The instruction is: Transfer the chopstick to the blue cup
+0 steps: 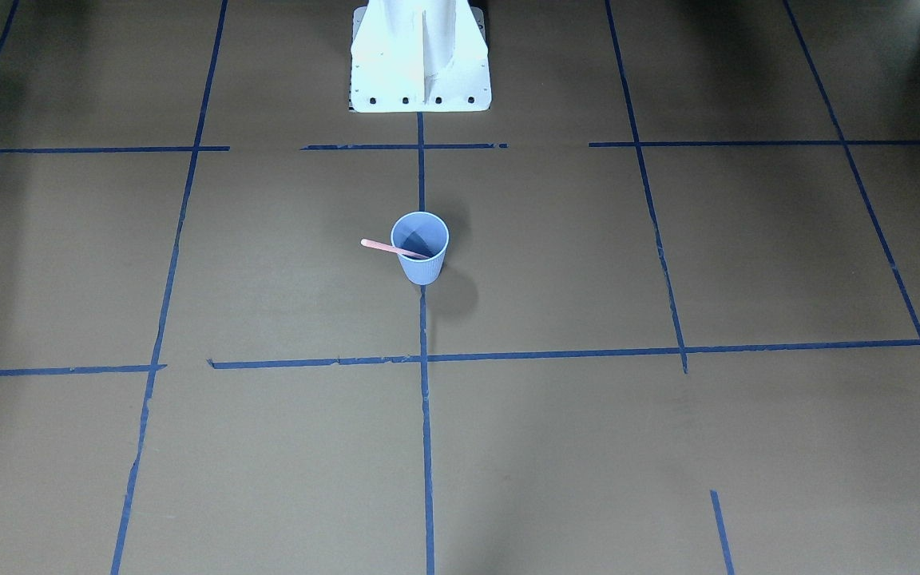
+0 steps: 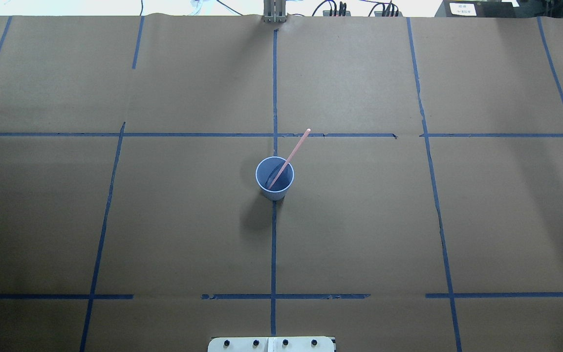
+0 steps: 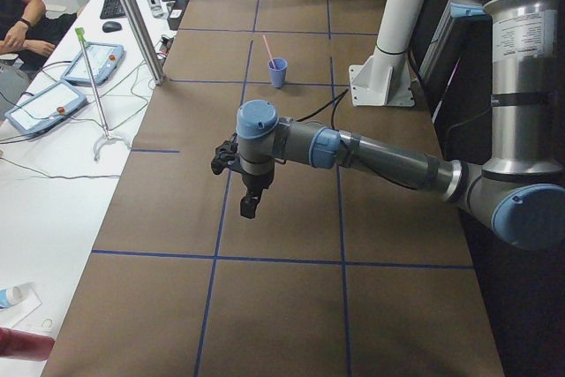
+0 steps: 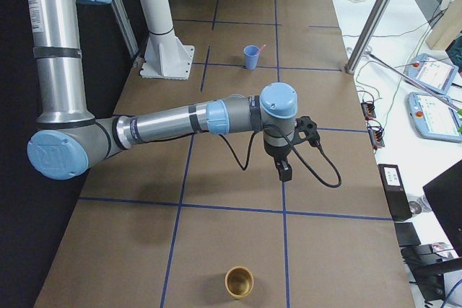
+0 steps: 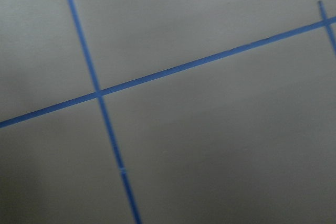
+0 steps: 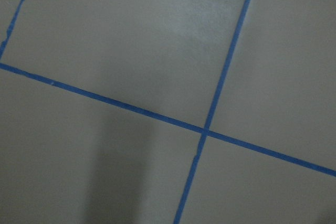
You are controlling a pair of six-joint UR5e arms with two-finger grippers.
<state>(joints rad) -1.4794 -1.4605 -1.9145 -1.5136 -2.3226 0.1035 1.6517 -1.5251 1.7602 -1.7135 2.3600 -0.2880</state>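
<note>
Brown paper point(image 2: 359, 220) covers the table, marked into squares by blue tape lines point(image 2: 273, 244). Near the middle of the overhead view the blue cup point(image 2: 274, 178) stands upright on the centre tape line. The pink chopstick point(image 2: 292, 155) is in the cup: its lower end rests inside, and its shaft leans on the rim and points toward the upper right of that frame. In the front-facing view its free end sticks out over the rim to the left.

Both arms are well apart from the cup. In the left side view the near arm stretches across the centre of the frame, and the left gripper point(image 3: 250, 207) points down above the paper. Whether its jaws are open or closed cannot be told from this view. In the right side view the near arm reaches to the middle of the frame, and the right gripper point(image 4: 285, 171) hangs over the paper. Its jaws cannot be judged either.

Each wrist camera shows paper with two crossing tape lines.

At the top centre of the front-facing view stands the white base point(image 1: 420, 72). A tan cup point(image 4: 239, 282) stands at the lower middle of the right side view.
</note>
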